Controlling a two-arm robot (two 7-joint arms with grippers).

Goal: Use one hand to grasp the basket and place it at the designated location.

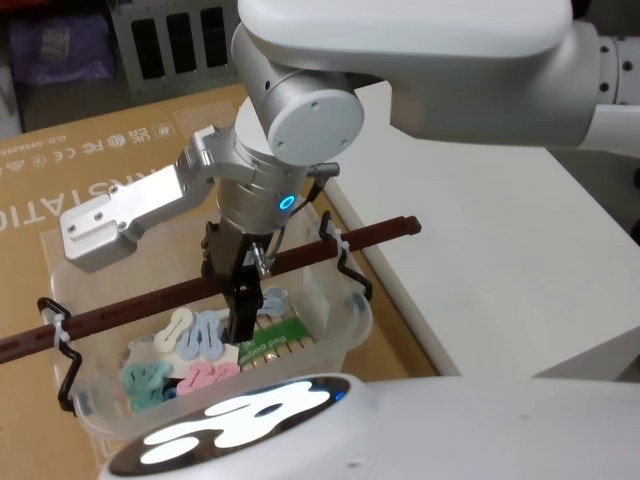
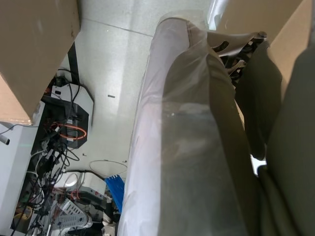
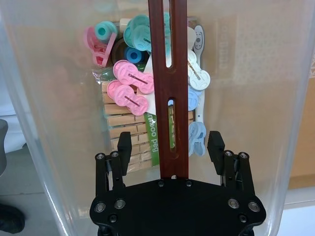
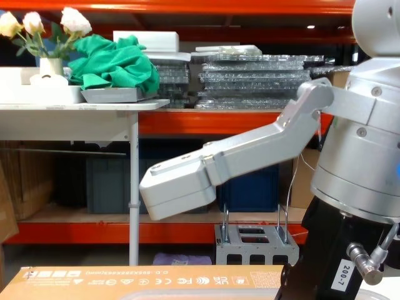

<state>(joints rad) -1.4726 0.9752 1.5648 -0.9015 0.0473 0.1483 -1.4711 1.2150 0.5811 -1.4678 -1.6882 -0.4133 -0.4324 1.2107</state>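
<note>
The basket (image 1: 352,325) is a clear plastic tub resting on a cardboard box, with pastel and wooden clothes pegs (image 1: 200,345) inside. Its reddish-brown bar handle (image 1: 130,305) lies across the rim, tied on with white zip ties. My right gripper (image 1: 240,300) reaches down from above at the middle of the handle. In the right wrist view the gripper (image 3: 170,147) is open, and the handle (image 3: 156,73) runs between its black fingers (image 3: 124,147) with a gap on each side. The basket's wall (image 3: 59,98) surrounds them. The black forearm marked "200-7" (image 4: 347,272) appears in the chest view.
A white table (image 1: 500,230) stands just right of the basket. The brown cardboard box (image 1: 80,170) under it stretches left and back. Across the room are orange shelves, dark blue crates (image 4: 112,181) and a small grey metal rack (image 4: 250,244).
</note>
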